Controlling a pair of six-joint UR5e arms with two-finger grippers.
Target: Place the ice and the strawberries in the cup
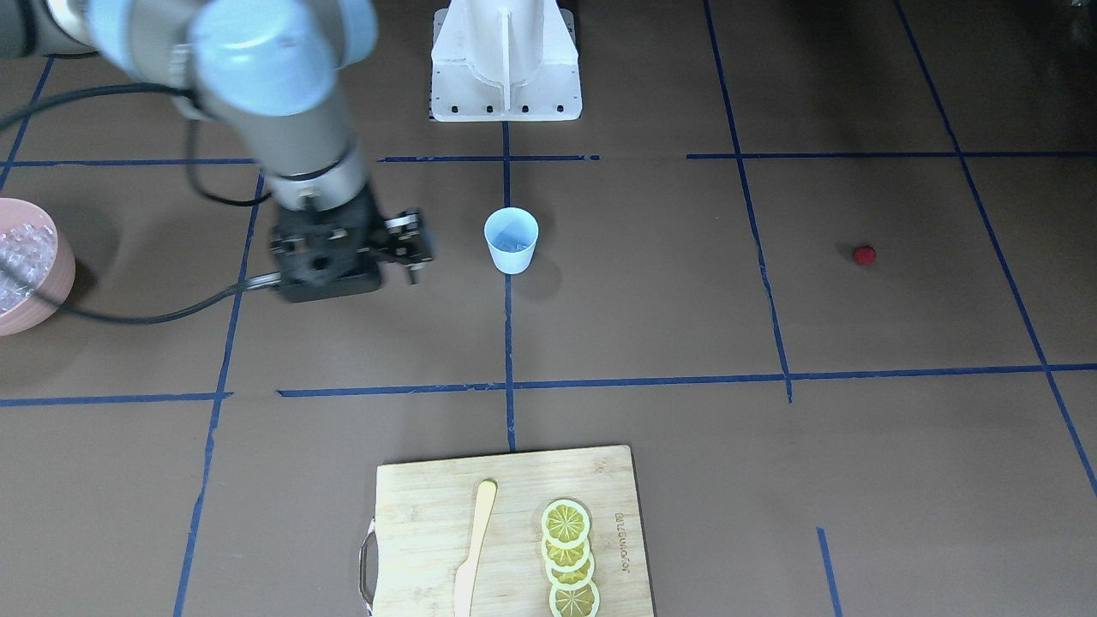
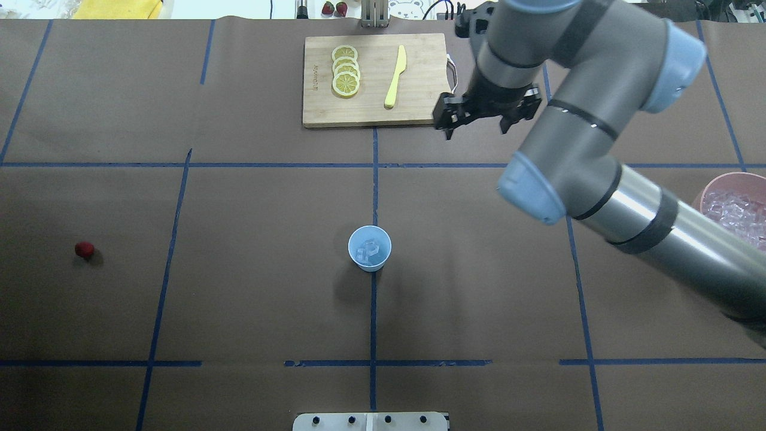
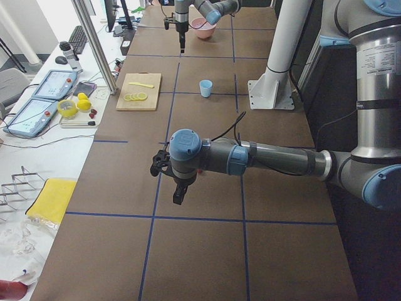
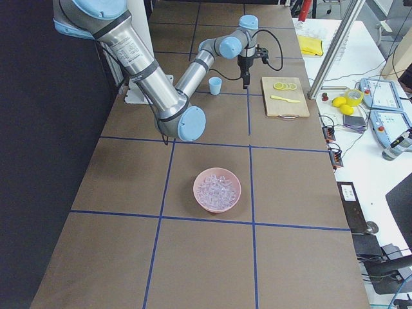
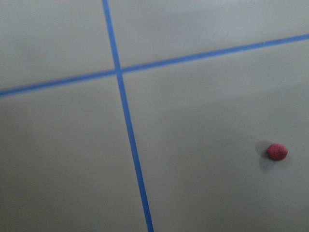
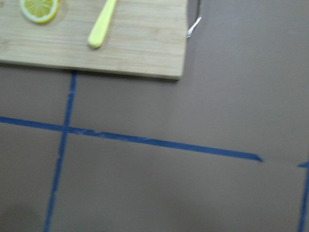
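Plainly, some ice cubes (image 2: 370,250) lie inside the cup (image 2: 372,267) at mid-table, and the strawberry (image 2: 84,249) sits well apart on the brown paper. The right gripper (image 4: 244,84) hangs near the cutting board (image 2: 425,72), and the left gripper (image 3: 178,199) hovers over the table; the right one is wide open, but I cannot tell how far the left is open.

Table cover (image 2: 239,269) was matt brown paper; board (image 2: 374,78) bare wood grain; cup (image 2: 383,259) smooth pale plastic; ice (image 2: 370,250) glassy.

On the counter (image 2: 239,269), the cup (image 2: 371,267) holds ice (image 2: 370,250), with the strawberry (image 2: 84,249) well apart to its left, the bowl (image 2: 735,175) of ice cubes (image 2: 739,212) well apart to its right, and the cutting board (image 2: 371,108), bearing lemon slices (image 2: 346,70) and a knife (image 2: 395,76), beyond it.
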